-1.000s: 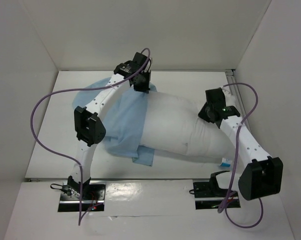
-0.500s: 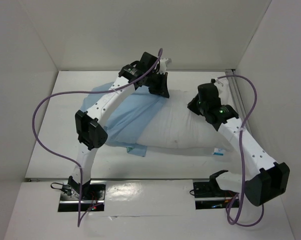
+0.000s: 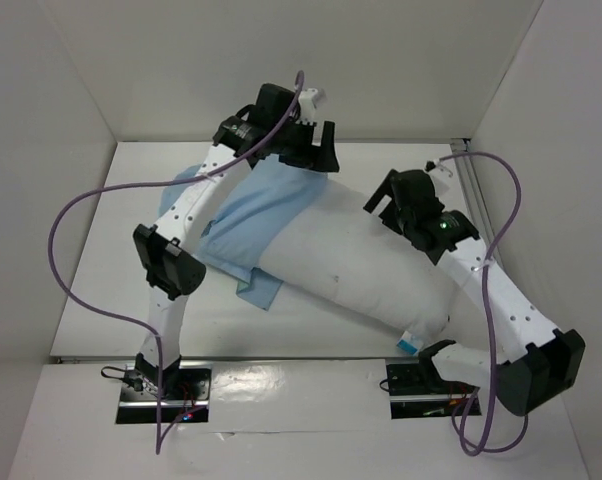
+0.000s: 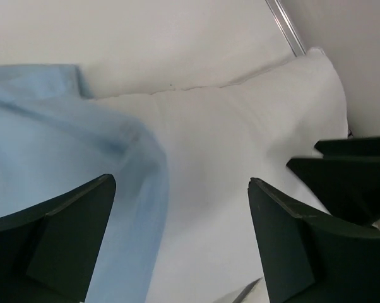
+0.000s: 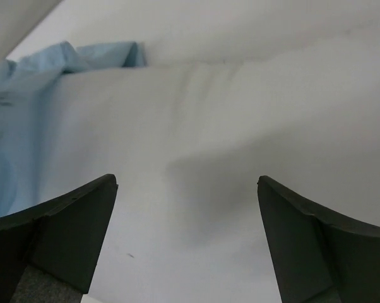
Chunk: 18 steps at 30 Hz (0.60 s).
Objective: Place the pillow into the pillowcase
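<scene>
Desk [image 3: 96, 270]: white, walled at the left, back and right, with a metal rail [image 3: 466, 165] along the right edge.

Pillow [image 3: 351, 270]: lies diagonally across the desk, from far left to near right. Its labelled corner [image 3: 409, 345] is close to the desk's near edge, just beside the right arm's base. The far-left end is inside the pillowcase [image 3: 256, 210]; most of the white body is bare.

Pillowcase: light blue face up. A loose flap [image 3: 261, 292] sticks out at the pillow's near side.

Open room: a broad bare area of desk left of the pillowcase, a strip between the pillow and the back wall, and a narrow strip between the pillow and the rail.

Left fingers [image 3: 326, 150]: spread wide with nothing between them, above the far edge where cloth meets pillow.

Right fingers [image 3: 376, 200]: spread wide with nothing between them, above the pillow's far middle. Neither pair touches the pillow.

Left wrist view: shows what the overhead view does not. The pillowcase's open hem [image 4: 155, 183] curves across the white cover, the pillow's far seam is visible, and the right arm's dark fingers are at the frame's right edge.

Right wrist view: white pillow [image 5: 196, 126] fills the frame, with creased blue cloth [image 5: 26, 101] at its left.
</scene>
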### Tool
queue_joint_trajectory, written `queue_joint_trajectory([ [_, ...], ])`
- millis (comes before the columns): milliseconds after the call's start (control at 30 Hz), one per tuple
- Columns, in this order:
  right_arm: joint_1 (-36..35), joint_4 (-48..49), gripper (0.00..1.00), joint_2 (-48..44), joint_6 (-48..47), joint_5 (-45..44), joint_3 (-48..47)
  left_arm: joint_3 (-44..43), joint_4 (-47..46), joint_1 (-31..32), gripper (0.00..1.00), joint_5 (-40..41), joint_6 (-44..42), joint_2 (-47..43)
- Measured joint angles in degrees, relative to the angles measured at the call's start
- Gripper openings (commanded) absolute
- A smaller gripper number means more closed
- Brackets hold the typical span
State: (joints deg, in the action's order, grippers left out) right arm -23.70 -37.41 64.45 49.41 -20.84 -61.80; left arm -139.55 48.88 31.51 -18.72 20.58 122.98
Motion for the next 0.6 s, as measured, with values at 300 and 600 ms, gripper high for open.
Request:
queue_joint_trajectory([
  [300, -2.4, -2.3, 0.95, 8.5, -19.7, -6.6, -26.0, 15.1, -2.1, -15.1, 0.93, 10.4, 1.6, -26.7],
  [600, -25.2, -3.5, 0.95, 24.7, -35.2, -3.9, -34.9, 61.7, -1.1, -21.5, 0.80, 15.6, 17.6, -54.4],
])
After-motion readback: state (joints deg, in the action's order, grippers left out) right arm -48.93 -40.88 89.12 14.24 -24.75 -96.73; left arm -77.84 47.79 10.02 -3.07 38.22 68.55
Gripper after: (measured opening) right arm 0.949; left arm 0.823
